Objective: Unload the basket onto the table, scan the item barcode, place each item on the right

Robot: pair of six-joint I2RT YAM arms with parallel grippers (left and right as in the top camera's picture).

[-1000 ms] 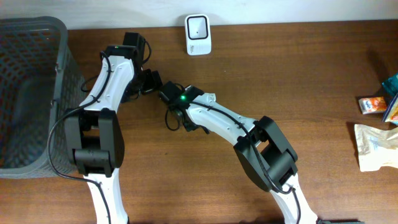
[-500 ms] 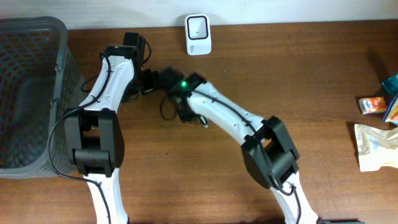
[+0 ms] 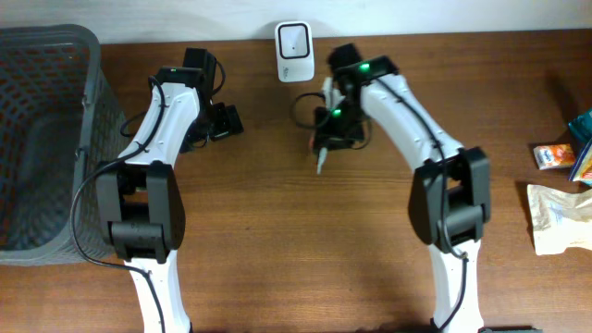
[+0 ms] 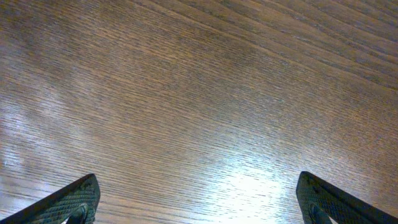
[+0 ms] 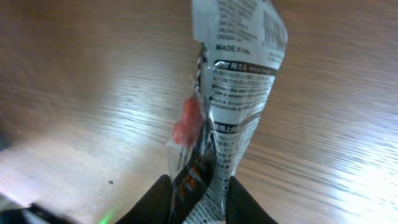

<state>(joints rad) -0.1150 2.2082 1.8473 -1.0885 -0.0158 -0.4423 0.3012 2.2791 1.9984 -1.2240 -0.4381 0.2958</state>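
The item is a crinkly clear and silver snack packet [image 5: 235,93] with black print and a red piece inside. My right gripper [image 5: 199,202] is shut on its lower end, and the printed top sticks up away from the fingers. From overhead, the right gripper [image 3: 327,134] hangs just below and right of the white barcode scanner [image 3: 294,51] at the table's back edge, and the packet's pale tip [image 3: 321,160] pokes out toward the front. My left gripper [image 3: 225,120] stands wide open over bare wood, its fingertips [image 4: 74,200] far apart with nothing between them.
A grey mesh basket [image 3: 46,139] fills the left end of the table. At the right edge lie an orange pack [image 3: 555,155], a blue item [image 3: 583,148] and a white bag [image 3: 560,217]. A black cable loops by the right wrist.
My right arm has swung from beside the left gripper rightward and back toward the scanner, carrying the packet. The left arm has stayed put.
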